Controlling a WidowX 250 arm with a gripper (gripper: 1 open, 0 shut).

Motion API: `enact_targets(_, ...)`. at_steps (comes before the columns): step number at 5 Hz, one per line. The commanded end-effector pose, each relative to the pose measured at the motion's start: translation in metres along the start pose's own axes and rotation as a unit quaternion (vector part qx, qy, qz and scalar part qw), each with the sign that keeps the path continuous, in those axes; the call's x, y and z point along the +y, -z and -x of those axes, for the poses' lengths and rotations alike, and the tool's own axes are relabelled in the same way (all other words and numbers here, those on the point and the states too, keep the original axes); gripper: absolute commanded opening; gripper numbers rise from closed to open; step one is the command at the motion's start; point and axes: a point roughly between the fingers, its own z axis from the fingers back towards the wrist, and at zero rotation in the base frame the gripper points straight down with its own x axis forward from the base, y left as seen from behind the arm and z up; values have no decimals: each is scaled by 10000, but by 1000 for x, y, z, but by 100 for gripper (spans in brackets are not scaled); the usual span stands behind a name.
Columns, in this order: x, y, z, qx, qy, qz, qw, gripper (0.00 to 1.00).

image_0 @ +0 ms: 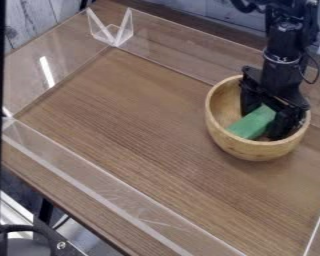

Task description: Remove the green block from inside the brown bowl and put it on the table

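The green block (pixel 254 125) lies inside the brown bowl (pixel 227 140) at the right side of the table (pixel 136 130). My black gripper (pixel 267 112) reaches straight down into the bowl from above. Its jaws stand open, one finger on each side of the block's far end. The fingers hide part of the block and the bowl's back wall. I cannot tell whether the fingers touch the block.
Clear acrylic walls (pixel 69 175) run along the table's edges, with a raised clear corner piece (pixel 112 27) at the back left. The bowl sits close to the right edge of the view.
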Motion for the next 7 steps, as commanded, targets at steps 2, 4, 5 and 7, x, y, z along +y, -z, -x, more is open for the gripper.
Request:
enact_targets(2,5,1,-9,-167,-41,11,9999,100)
enact_targets(4,7,8,-9,-125,-84,48,9999,100)
enact_targets(5,9,11,-7,-105,-120,62,9999,100)
enact_targets(7,12,16,-6,-72,-191,94,9997,0)
